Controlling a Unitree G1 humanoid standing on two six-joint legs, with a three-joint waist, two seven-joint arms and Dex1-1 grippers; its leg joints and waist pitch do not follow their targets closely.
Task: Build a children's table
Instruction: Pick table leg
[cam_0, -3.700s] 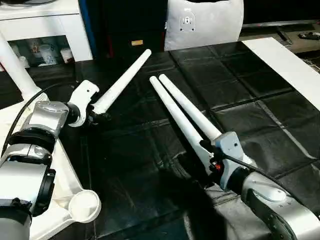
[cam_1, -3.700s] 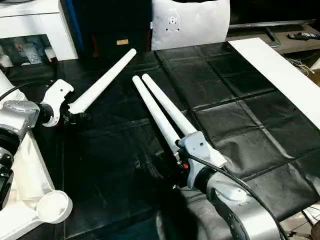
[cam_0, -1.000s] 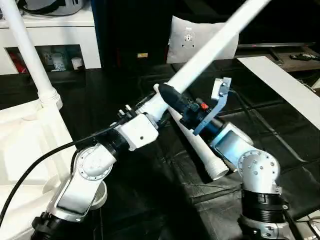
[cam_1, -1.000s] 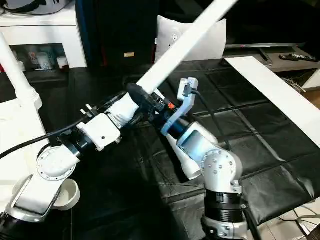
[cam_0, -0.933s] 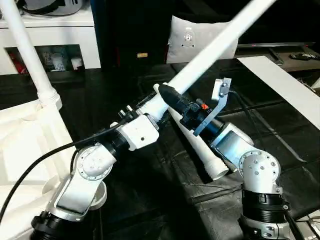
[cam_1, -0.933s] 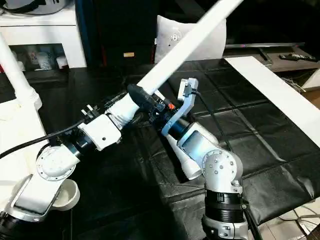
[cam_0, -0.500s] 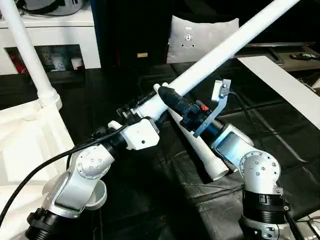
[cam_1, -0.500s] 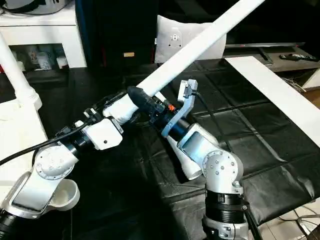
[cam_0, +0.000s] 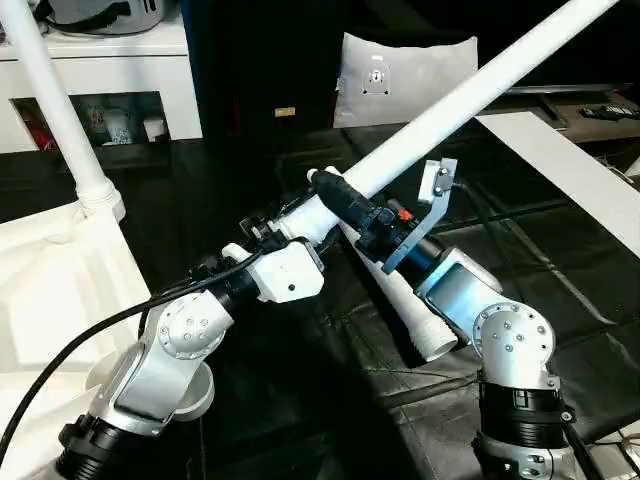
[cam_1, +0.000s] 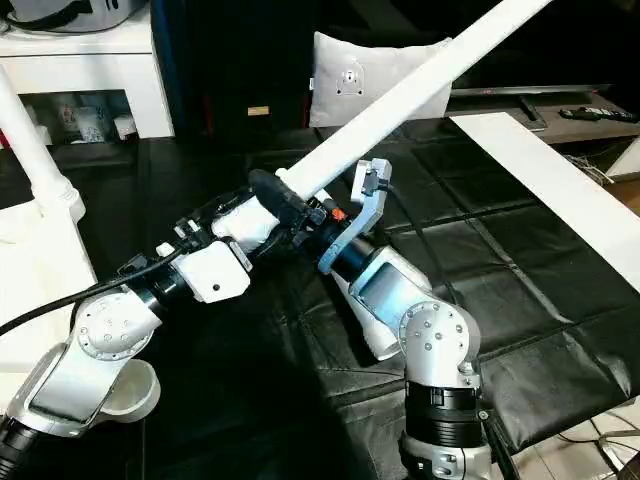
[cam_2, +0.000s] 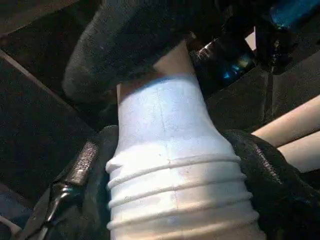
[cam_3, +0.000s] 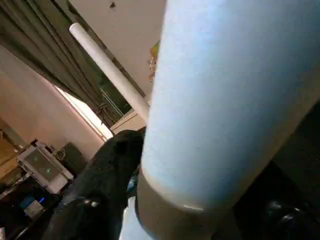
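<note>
A long white table leg (cam_0: 470, 90) slants up from the middle of the scene toward the far right, off the mat. My left gripper (cam_0: 300, 215) is shut on its ribbed thick end (cam_2: 170, 190), with a black finger (cam_2: 85, 170) on each side. My right gripper (cam_0: 345, 205) clasps the same leg (cam_3: 230, 100) just above the left one, one black finger lying over it. The white table top (cam_0: 50, 290) lies upside down at the left, with another leg (cam_0: 55, 110) standing upright in its far corner socket. Two more legs (cam_0: 415, 320) lie on the black mat under my right arm.
An open round corner socket (cam_0: 200, 385) of the table top sits beside my left arm's base. A flat white board (cam_0: 560, 165) lies at the right edge of the mat. Behind are a white cabinet (cam_0: 110, 60) and a grey cushion (cam_0: 400, 70).
The held leg has risen, its free end swinging to the right. My left wrist has turned and risen; the right arm has risen too.
</note>
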